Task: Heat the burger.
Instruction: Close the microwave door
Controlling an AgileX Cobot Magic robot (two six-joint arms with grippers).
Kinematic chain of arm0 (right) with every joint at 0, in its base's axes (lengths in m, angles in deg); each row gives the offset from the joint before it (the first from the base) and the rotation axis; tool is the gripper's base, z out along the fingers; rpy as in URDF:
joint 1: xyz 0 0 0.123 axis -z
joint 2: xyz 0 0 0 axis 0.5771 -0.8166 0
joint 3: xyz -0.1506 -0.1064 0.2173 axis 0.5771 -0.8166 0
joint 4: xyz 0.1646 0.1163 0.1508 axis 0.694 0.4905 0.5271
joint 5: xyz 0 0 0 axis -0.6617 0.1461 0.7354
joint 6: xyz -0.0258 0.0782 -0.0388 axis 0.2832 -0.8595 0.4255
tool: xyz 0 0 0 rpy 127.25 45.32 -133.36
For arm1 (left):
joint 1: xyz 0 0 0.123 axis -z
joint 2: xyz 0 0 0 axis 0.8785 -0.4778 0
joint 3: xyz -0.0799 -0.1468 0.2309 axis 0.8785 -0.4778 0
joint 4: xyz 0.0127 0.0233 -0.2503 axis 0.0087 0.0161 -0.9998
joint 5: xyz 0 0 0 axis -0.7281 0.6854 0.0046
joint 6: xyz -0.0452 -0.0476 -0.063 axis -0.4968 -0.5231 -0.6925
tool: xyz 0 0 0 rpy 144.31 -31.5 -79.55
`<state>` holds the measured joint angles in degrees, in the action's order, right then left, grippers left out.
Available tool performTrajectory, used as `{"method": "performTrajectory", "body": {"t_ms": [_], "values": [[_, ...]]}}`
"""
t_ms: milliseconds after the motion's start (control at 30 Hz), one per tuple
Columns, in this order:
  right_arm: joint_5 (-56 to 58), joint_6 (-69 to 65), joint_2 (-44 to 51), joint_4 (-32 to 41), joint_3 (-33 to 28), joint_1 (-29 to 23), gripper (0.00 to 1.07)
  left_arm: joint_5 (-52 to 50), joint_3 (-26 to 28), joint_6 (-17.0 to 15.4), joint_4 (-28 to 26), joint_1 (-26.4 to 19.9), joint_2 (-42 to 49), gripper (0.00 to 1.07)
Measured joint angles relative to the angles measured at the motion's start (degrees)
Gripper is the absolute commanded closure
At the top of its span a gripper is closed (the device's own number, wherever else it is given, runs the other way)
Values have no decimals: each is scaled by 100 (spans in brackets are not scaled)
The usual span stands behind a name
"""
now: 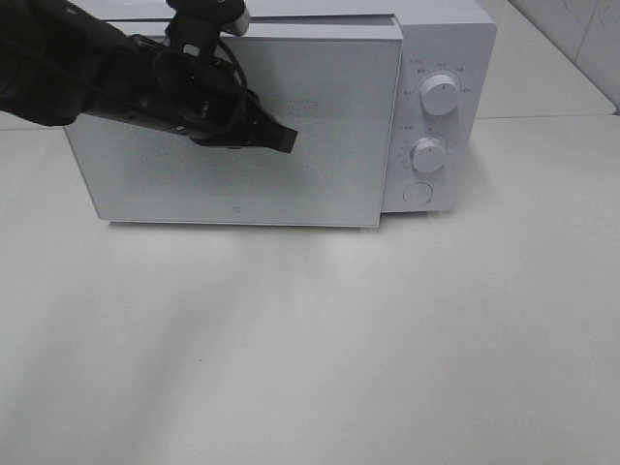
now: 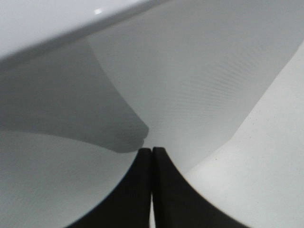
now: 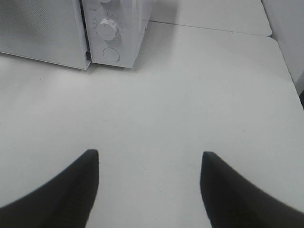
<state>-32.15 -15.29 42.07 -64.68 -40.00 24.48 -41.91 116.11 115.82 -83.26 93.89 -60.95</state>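
Note:
The burger is out of view. A white microwave [image 1: 438, 58] stands at the back of the table with its frosted door [image 1: 320, 184] closed or nearly closed. My left gripper [image 1: 288, 140] is shut and empty, its tip against or just in front of the door's middle. In the left wrist view its fingertips [image 2: 152, 154] are pressed together close to the door surface [image 2: 199, 85]. My right gripper [image 3: 149, 156] is open and empty above the bare table, well in front of the microwave [image 3: 118, 28]. It does not show in the exterior high view.
The microwave panel carries two round knobs [image 1: 441, 95] [image 1: 428, 154] and a round button [image 1: 418, 193]. The white table [image 1: 310, 349] stretches in front. A tiled wall [image 1: 581, 39] rises at the back right.

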Motion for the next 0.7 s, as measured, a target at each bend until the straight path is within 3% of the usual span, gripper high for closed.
{"method": "performTrajectory", "body": {"t_ms": [133,300,467,700], "values": [[0,0,0,0,0,0,48,86,292,-34,-34,109,-252,106],[0,0,0,0,0,0,48,407,928,-424,-166,390,-751,106],[0,0,0,0,0,0,48,596,1346,-579,-195,487,-1071,106],[0,0,0,0,0,0,48,831,1650,-756,-206,556,-1266,106]]}}
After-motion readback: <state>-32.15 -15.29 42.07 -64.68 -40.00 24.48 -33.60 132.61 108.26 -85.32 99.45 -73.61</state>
